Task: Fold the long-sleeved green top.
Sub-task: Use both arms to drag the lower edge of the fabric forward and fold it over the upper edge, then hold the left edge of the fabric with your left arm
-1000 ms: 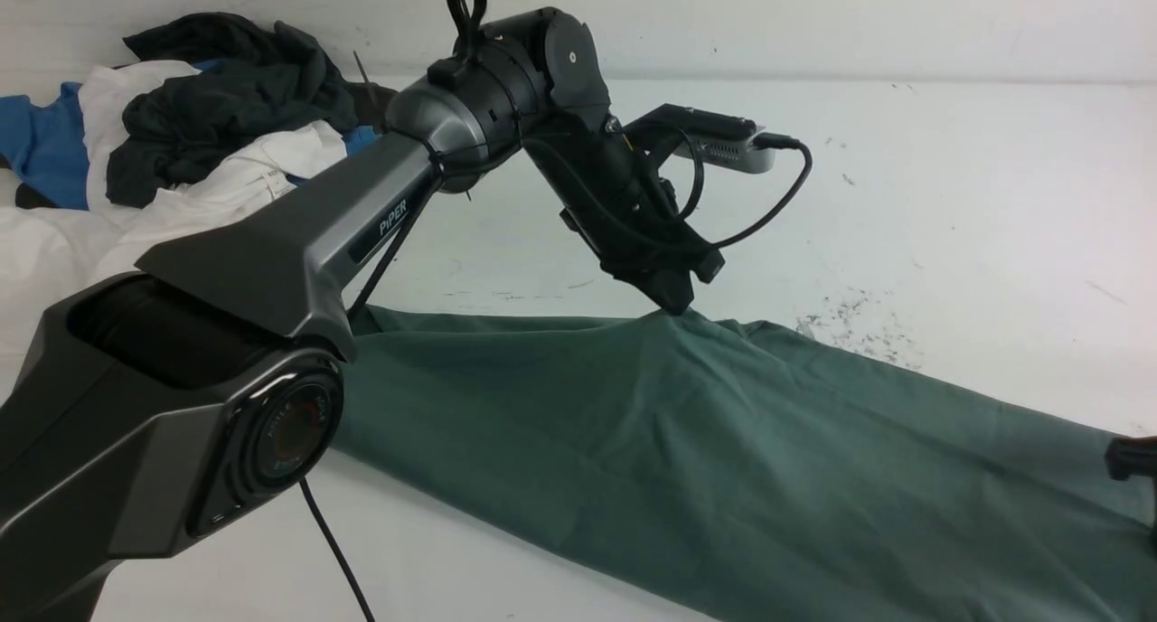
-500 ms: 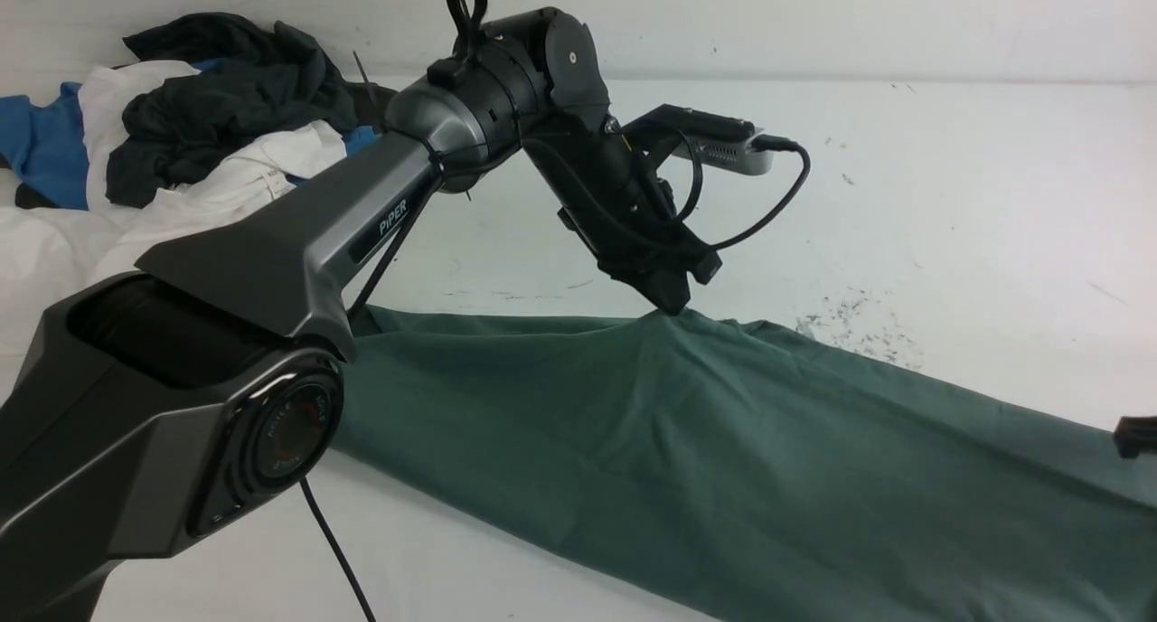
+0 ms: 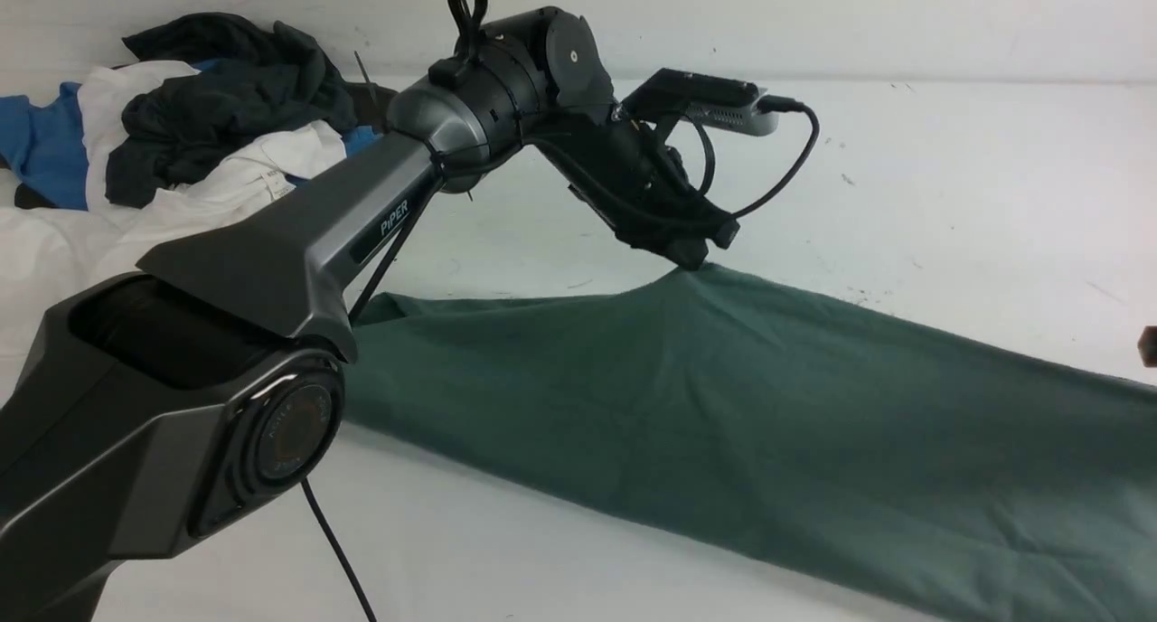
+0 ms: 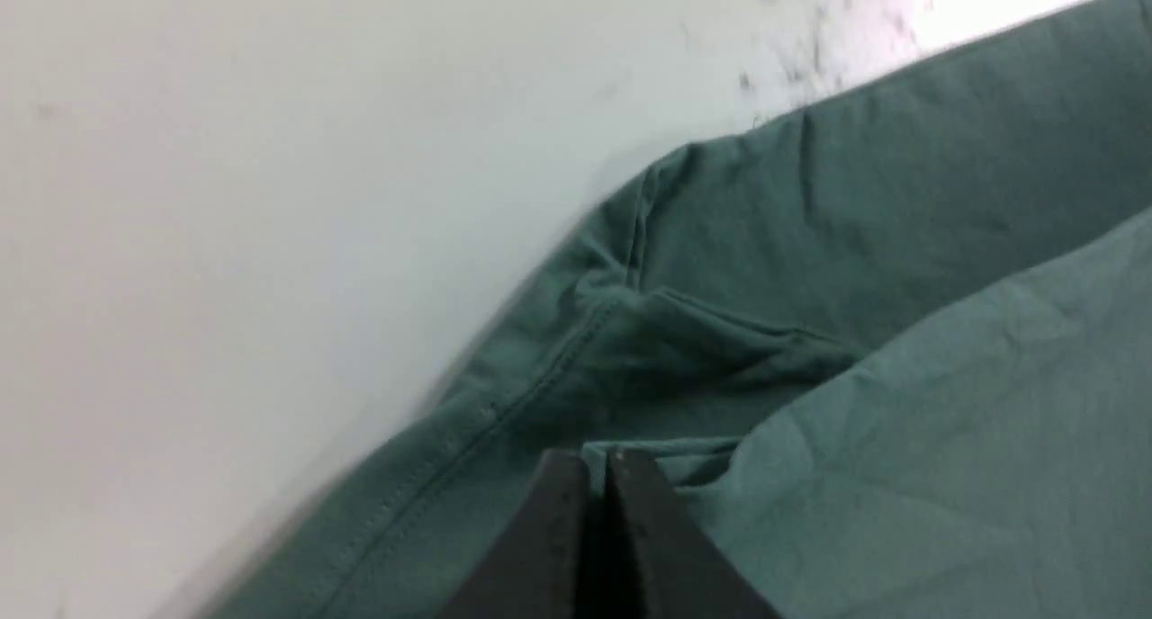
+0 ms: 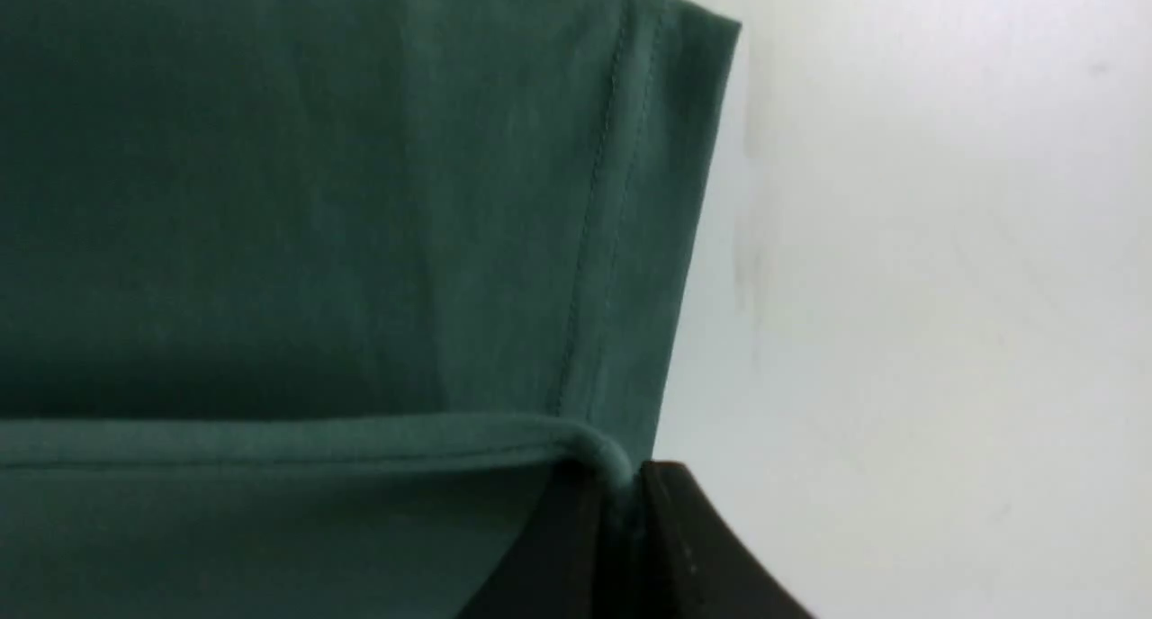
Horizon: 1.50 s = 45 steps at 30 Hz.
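Note:
The green long-sleeved top [image 3: 723,396] lies stretched across the white table, from the middle out past the right side of the front view. My left gripper [image 3: 691,262] is shut on the top's far edge and holds it up in a peak. The left wrist view shows the jaws of that gripper [image 4: 598,462] closed on a fold of the green cloth [image 4: 900,376] beside a stitched seam. Only a dark sliver of my right gripper [image 3: 1148,344] shows at the front view's right border. In the right wrist view, this gripper [image 5: 621,475] is shut on the top's rolled hem [image 5: 576,439].
A heap of dark grey, white and blue garments [image 3: 181,125] sits at the back left. My left arm's grey body [image 3: 226,333] fills the near left, with a thin black cable [image 3: 334,541] hanging below it. The white table [image 3: 949,197] has dark scuff marks.
My right gripper has shut on the hem and moved up and rightward, nearly out of the front view. My left gripper has lifted the far edge higher and farther back, pulling the cloth tauter.

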### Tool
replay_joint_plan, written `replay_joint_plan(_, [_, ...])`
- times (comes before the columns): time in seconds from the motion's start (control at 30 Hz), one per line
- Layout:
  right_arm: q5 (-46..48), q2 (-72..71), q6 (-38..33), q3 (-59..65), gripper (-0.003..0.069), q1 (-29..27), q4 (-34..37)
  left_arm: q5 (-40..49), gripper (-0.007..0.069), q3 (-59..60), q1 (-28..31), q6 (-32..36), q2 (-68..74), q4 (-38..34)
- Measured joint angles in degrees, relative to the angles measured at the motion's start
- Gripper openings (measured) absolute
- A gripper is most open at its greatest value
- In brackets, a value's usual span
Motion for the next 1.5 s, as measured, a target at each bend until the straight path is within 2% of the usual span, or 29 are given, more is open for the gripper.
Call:
replay_joint_plan(0.17, [-8.8,0.8,5.6,0.0,0.0027,0.0,-4.8,-7.8,-0.0001,0.0,0.0,-0.2,0.9,-0.5])
replay_joint_plan(0.43, [-19.6,4.2,18.2,0.0,0.0029,0.0,-15.2,-9.1,0.0000,0.1,-0.1,-1.0,2.7,-0.9])
replay_joint_plan(0.57, [-23.2,6.9,21.6,0.0,0.0065,0.0,-20.5,-9.1,0.0022,0.1,-0.2,-1.0,2.6,-0.9])
replay_joint_plan(0.63, [-23.9,8.0,23.2,0.0,0.0144,0.0,-23.9,-8.7,0.0076,0.1,-0.1,-0.7,2.6,0.0])
replay_joint_plan(0.67, [-23.9,8.1,23.3,-0.1,0.0160,0.0,-24.2,-8.7,0.0076,0.1,-0.1,-0.6,2.6,0.0])
replay_joint_plan(0.7, [-23.8,8.1,23.8,-0.5,0.0231,0.0,-25.1,-7.6,0.0122,0.1,0.4,-0.6,2.2,0.4])
replay_joint_plan(0.73, [-23.5,8.1,24.1,-1.1,0.0276,0.0,-25.2,-6.6,0.0140,0.1,0.5,-0.6,1.7,0.8])
replay_joint_plan(0.77, [-23.4,8.1,24.3,-1.4,0.0285,0.0,-25.2,-6.6,0.0145,0.1,0.6,-0.6,1.7,0.8])
replay_joint_plan(0.8, [-22.1,7.9,24.7,-3.0,0.0345,0.0,-24.7,-5.0,0.0176,0.1,1.0,-0.6,0.7,1.7])
replay_joint_plan(0.87, [-19.6,7.7,24.8,-5.4,0.0411,0.0,-23.2,-3.3,0.0213,0.1,2.2,-0.8,-1.7,3.4])
replay_joint_plan(0.97, [-13.3,7.2,24.4,-10.0,0.0479,0.0,-20.0,-0.4,0.0242,0.1,4.9,-3.0,-6.1,6.2])
replay_joint_plan(1.07, [-6.5,6.7,21.2,-14.6,0.0489,0.0,-16.5,5.0,0.0244,0.0,8.8,-6.2,-10.3,8.8])
replay_joint_plan(1.13, [0.2,6.1,15.4,-18.7,0.0449,0.0,-11.3,11.3,0.0220,-0.1,12.9,-8.3,-13.0,10.3])
replay_joint_plan(1.2, [5.1,6.0,9.9,-21.6,0.0372,0.0,-6.7,13.4,0.0170,0.4,16.6,-9.2,-14.2,10.7])
replay_joint_plan(1.23, [5.5,5.9,8.9,-22.0,0.0363,0.0,-6.2,13.5,0.0164,0.5,17.3,-9.3,-14.3,10.7])
replay_joint_plan(1.3, [7.8,5.4,2.9,-23.5,0.0209,0.0,-0.4,13.7,0.0065,4.9,22.0,-10.4,-15.8,10.3])
replay_joint_plan(1.37, [8.3,4.3,0.3,-22.8,0.0093,-0.1,3.0,13.6,0.0020,10.8,25.0,-10.7,-18.0,8.5])
replay_joint_plan(1.43, [8.3,2.6,-0.6,-20.6,0.0031,-0.1,5.7,13.6,0.0003,17.8,27.1,-10.4,-20.0,6.2])
replay_joint_plan(1.5, [8.4,0.3,-0.6,-17.1,0.0000,-0.1,8.4,13.6,-0.0004,26.6,28.6,-9.3,-22.6,3.4])
